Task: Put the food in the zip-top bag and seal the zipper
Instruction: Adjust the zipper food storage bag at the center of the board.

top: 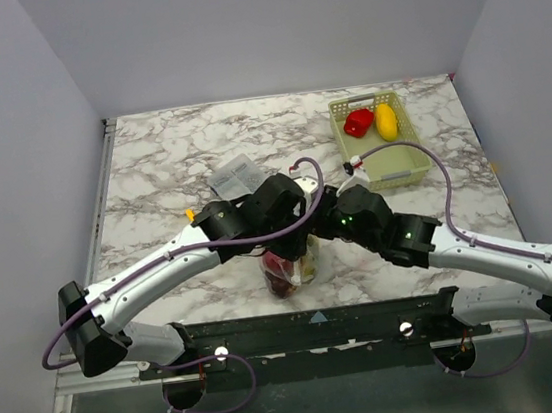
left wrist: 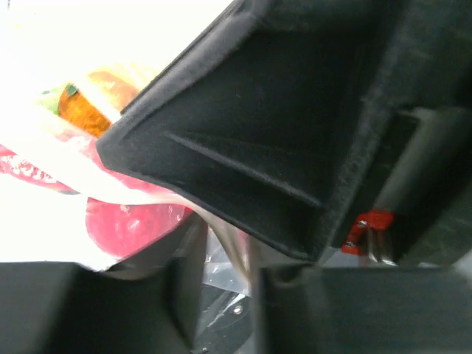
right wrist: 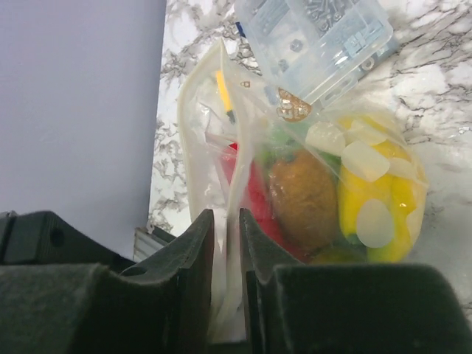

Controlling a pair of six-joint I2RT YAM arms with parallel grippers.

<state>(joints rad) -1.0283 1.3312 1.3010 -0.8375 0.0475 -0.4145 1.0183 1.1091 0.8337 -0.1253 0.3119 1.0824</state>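
Note:
The zip-top bag (top: pixel 289 265) stands near the table's front edge, between both grippers. Through its film I see red (right wrist: pixel 254 195), brown-orange (right wrist: pixel 302 195) and yellow (right wrist: pixel 391 199) food. My right gripper (right wrist: pixel 226 236) is shut on the zipper (right wrist: pixel 230 173) at the bag's mouth; in the top view it (top: pixel 317 226) meets my left gripper (top: pixel 297 228). My left gripper (left wrist: pixel 228 287) has bag film (left wrist: pixel 221 258) between its close-set fingers, next to a red fruit (left wrist: pixel 129 225) and an orange one (left wrist: pixel 85 110). The right gripper's black body (left wrist: pixel 295 125) fills that view.
A pale green mesh basket (top: pixel 397 169) at the back right holds a red fruit (top: pixel 357 123) and a yellow one (top: pixel 386 121). A clear plastic compartment box with small metal screws and nuts lies behind the bag, also seen in the right wrist view (right wrist: pixel 317 37).

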